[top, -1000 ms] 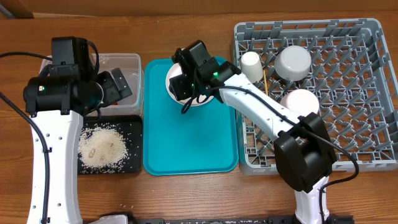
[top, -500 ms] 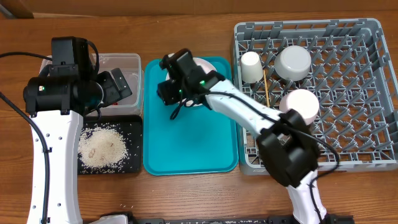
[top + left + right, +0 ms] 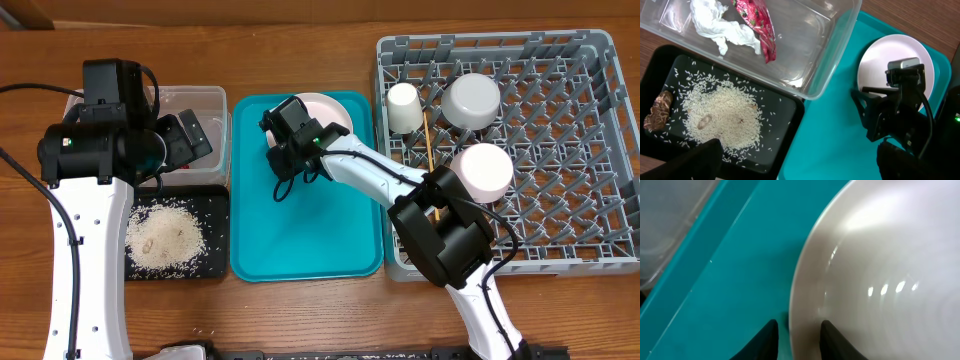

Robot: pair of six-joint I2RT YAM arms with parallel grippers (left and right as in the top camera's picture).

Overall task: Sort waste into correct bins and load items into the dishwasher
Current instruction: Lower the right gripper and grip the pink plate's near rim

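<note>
The pale-pink plate [image 3: 335, 104] [image 3: 882, 57] [image 3: 880, 270] lies at the far end of the teal tray [image 3: 300, 230]. My right gripper [image 3: 298, 140] [image 3: 799, 339] has narrowed astride the plate's left rim, one finger over the plate and the other just outside it above the tray. Over the clear tub [image 3: 205, 100] and black tray [image 3: 215, 205], my left gripper [image 3: 190, 140] [image 3: 795, 165] hangs wide open and empty. In the tub lie a white tissue [image 3: 720, 27] and a red wrapper [image 3: 757, 22]. Rice [image 3: 160, 240] [image 3: 725, 115] with brown bits [image 3: 657, 110] covers the black tray.
The grey dish rack [image 3: 600, 200] on the right holds a white cup [image 3: 403, 105], two upturned bowls [image 3: 471, 100] [image 3: 482, 170] and chopsticks [image 3: 428, 135]. A few rice grains lie on the wooden table near the front edge.
My right gripper moved down to the plate's left rim, and its jaws narrowed around that rim. The left arm has stayed still.
</note>
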